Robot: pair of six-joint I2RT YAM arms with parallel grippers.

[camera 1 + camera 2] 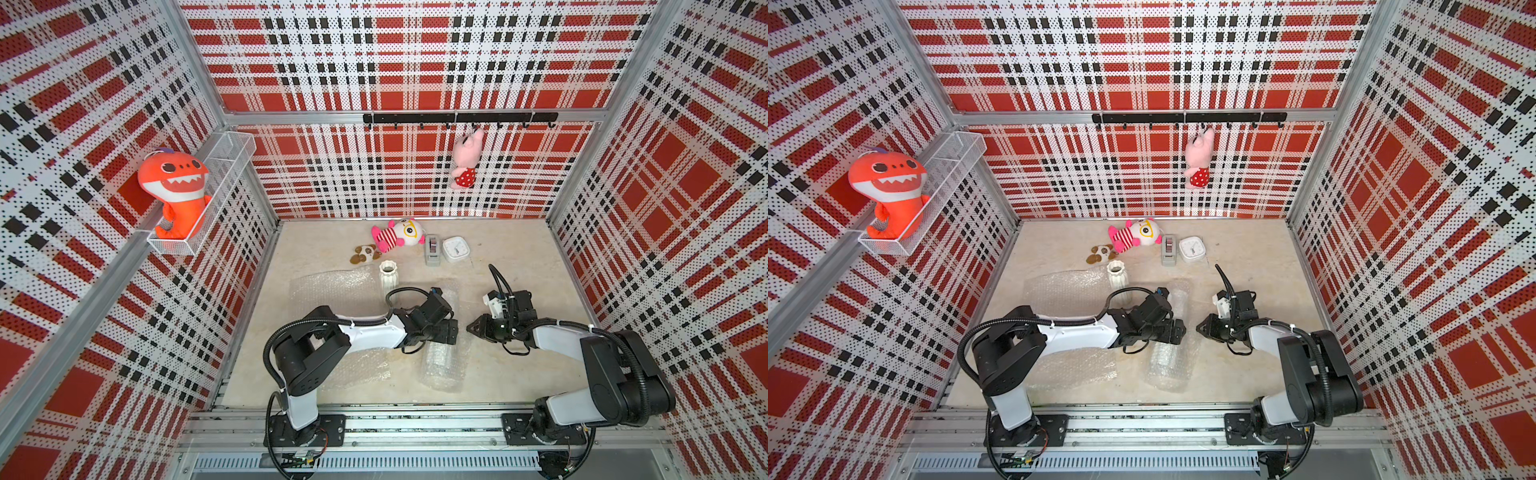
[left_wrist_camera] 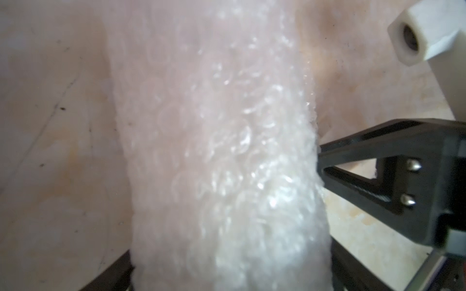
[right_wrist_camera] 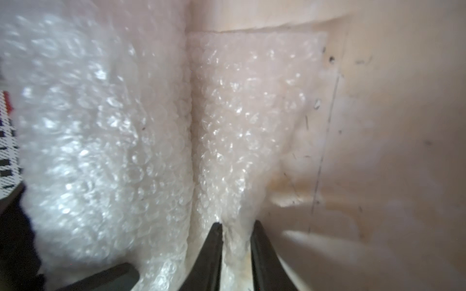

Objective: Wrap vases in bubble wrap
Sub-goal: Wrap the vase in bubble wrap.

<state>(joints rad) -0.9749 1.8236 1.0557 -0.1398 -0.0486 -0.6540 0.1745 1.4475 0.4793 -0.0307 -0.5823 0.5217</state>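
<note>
A white ribbed vase [image 1: 388,277] [image 1: 1118,274] stands upright at the middle of the floor. A thick roll of bubble wrap [image 1: 442,365] [image 1: 1169,365] lies in front of it, and what is inside does not show. My left gripper [image 1: 451,332] [image 2: 232,264] is open, with its jaws wide on either side of the roll [image 2: 222,151]. My right gripper [image 1: 469,327] [image 3: 237,226] reaches in from the right. It is closing on a loose flap [image 3: 247,113] of that wrap, which bunches between its fingers. Its tip [image 2: 319,153] is just short of the roll's edge.
A flat bubble wrap sheet [image 1: 332,286] lies left of the vase, another [image 1: 363,368] under the left arm. A tape dispenser [image 1: 432,249], white clock [image 1: 456,248] and two plush toys [image 1: 397,235] [image 1: 365,253] sit at the back. A wire basket [image 1: 208,199] is on the left wall.
</note>
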